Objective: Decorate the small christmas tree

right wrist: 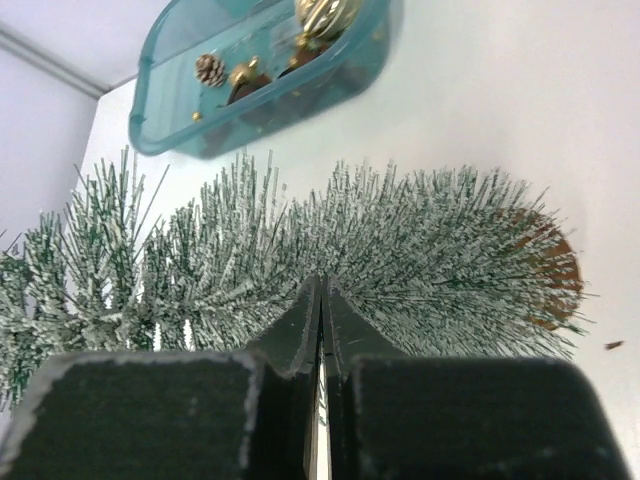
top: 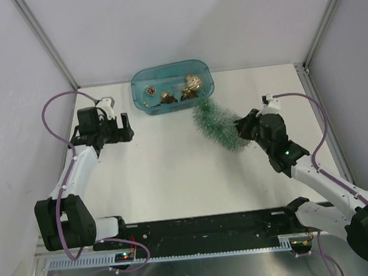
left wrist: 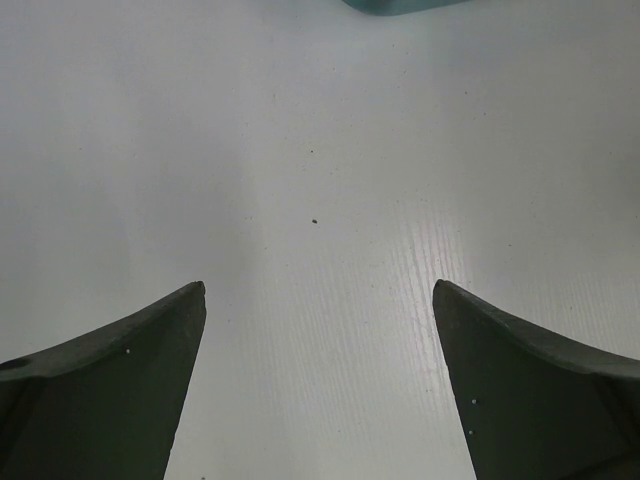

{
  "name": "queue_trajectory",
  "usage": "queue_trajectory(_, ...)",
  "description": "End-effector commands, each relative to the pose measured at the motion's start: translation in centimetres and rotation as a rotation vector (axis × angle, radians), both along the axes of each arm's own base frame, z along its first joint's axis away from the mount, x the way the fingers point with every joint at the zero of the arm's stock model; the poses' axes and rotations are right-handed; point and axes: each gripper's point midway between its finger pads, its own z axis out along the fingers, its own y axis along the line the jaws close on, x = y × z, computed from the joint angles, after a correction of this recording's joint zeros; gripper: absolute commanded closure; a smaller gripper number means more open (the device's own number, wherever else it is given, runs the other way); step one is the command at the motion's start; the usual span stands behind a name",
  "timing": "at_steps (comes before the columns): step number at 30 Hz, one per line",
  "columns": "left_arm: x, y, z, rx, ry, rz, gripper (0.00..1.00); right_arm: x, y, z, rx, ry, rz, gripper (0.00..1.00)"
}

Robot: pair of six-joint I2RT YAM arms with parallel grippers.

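Left side: the left gripper (top: 124, 128) hangs over the white table (top: 168, 178) well to the left of the work, and the left wrist view shows its two dark fingers (left wrist: 140, 390) spread wide with only bare table (left wrist: 320, 130) between them and nothing held. A small dark speck (left wrist: 315, 222) lies on the surface ahead of the opening, and a sliver of the teal tub (left wrist: 395, 5) shows at the top edge of that view. Centre rear: the teal tub (top: 143, 106) stands against the back of the table, holding gold and brown ornaments (top: 191, 86), among them a small pinecone (right wrist: 210, 69) seen from the right wrist. Centre right: the small christmas tree (top: 217, 126) is at a tilt, not upright, one end just beside the tub's right front corner and the other end at the right arm. From the right wrist the tree (right wrist: 420, 240) stretches across the view, frosted bristles outward, with its round wooden base (right wrist: 552, 268) at the right end (the opposite end runs out of the left of that view). Right side: the right gripper (top: 241, 131) is up against the tree's flank. In its own camera the right gripper (right wrist: 321, 285) has its fingers closed almost flat together, only a hairline gap left, with the tips pushed into the bristles near the tree's middle. Whether any bristle is pinched between them cannot be told.
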Motion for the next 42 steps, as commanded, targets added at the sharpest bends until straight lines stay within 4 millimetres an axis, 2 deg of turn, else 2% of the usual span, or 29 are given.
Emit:
queue_trajectory(1,0.4,-0.4,1.5,-0.038,-0.035,0.003,0.0,-0.5,1.6,4.3,0.102,-0.132,-0.011,1.0)
queue_trajectory(9,0.0,-0.5,2.1,-0.048,-0.049,0.01,0.0,-1.8,5.6,6.6,0.26,-0.159,0.119,1.0)
queue_trajectory(12,-0.2,-0.6,2.4,-0.046,-0.059,0.009,0.0,-2.2,7.2,6.4,0.308,-0.136,0.164,1.0)
queue_trajectory(19,-0.3,-0.6,2.8,-0.039,-0.075,0.009,0.0,-4.3,10.5,4.5,0.419,-0.128,0.272,1.0)
queue_trajectory(25,-0.5,-0.5,2.9,-0.032,-0.079,0.008,0.0,-6.3,11.8,3.8,0.36,-0.156,0.325,1.0)
queue_trajectory(33,-0.6,-0.7,2.5,-0.037,-0.069,0.004,0.0,-9.5,12.5,3.2,0.209,-0.189,0.381,1.0)
queue_trajectory(42,-0.5,-0.9,2.7,-0.042,-0.07,0.001,0.0,-13.0,12.2,1.2,0.063,-0.19,0.393,1.0)
